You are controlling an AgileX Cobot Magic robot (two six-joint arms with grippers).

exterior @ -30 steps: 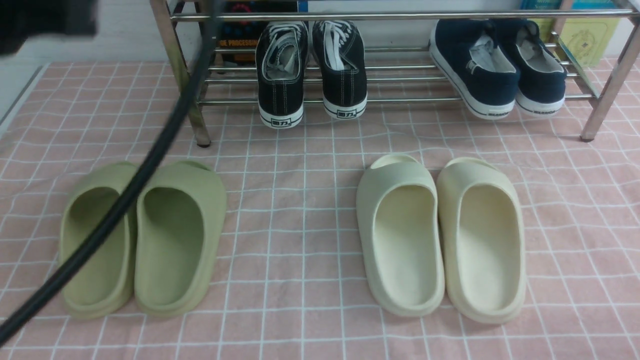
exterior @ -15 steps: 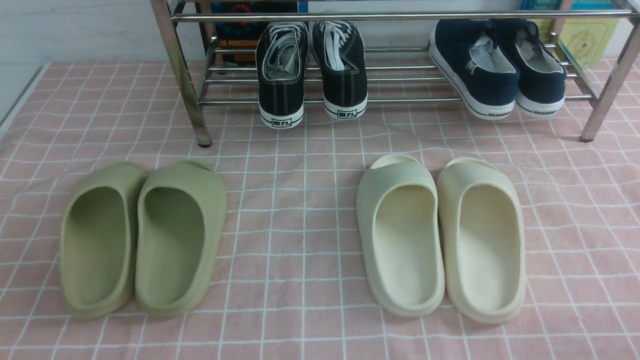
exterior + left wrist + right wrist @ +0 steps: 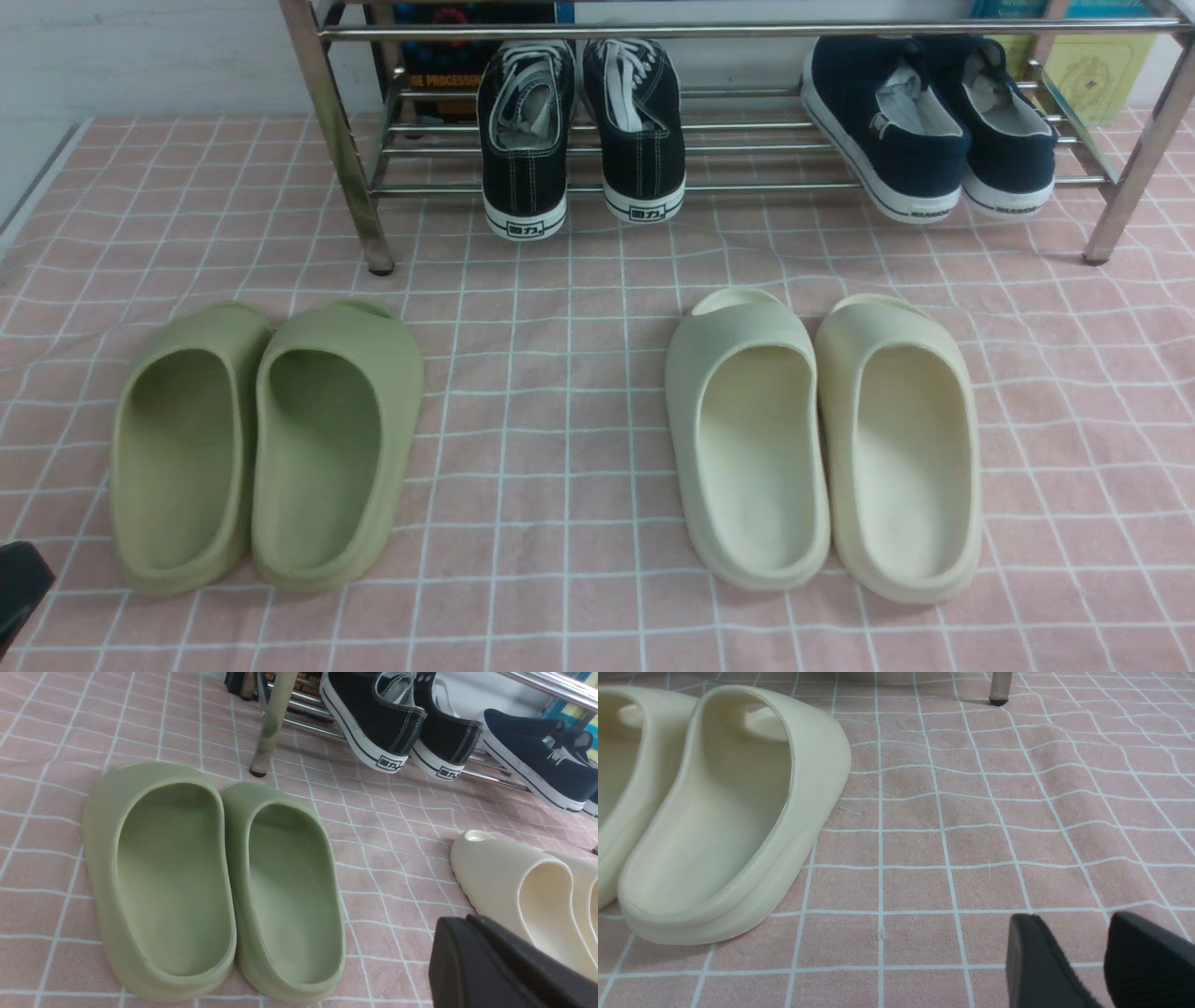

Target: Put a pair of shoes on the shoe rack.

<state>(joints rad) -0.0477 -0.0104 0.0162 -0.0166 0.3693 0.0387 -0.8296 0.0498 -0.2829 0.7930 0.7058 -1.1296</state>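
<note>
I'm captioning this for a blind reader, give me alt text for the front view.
Black sneakers and navy slip-ons sit on a chrome shoe rack at the back. Nearer, olive slippers and cream slippers lie on pink checked cloth.

Only small portions of the robot body are visible.

Left gripper [image 3: 504,966]: matte black, moulded plastic finish. In the left wrist view it appears as a thick, wedge-shaped block with rounded edges and a raised ridge running along its length. No gap shows between its parts. In the front view, a small black rounded corner of the same arm [image 3: 21,588] shows at the near left edge.

Right gripper [image 3: 1099,963]: two matte black fingers [image 3: 1036,961], each a flat, rounded-tip paddle. The inner faces carry a fine, grainy texture. A narrow gap separates the two fingers.

No cables, screws or markings are visible.
</note>
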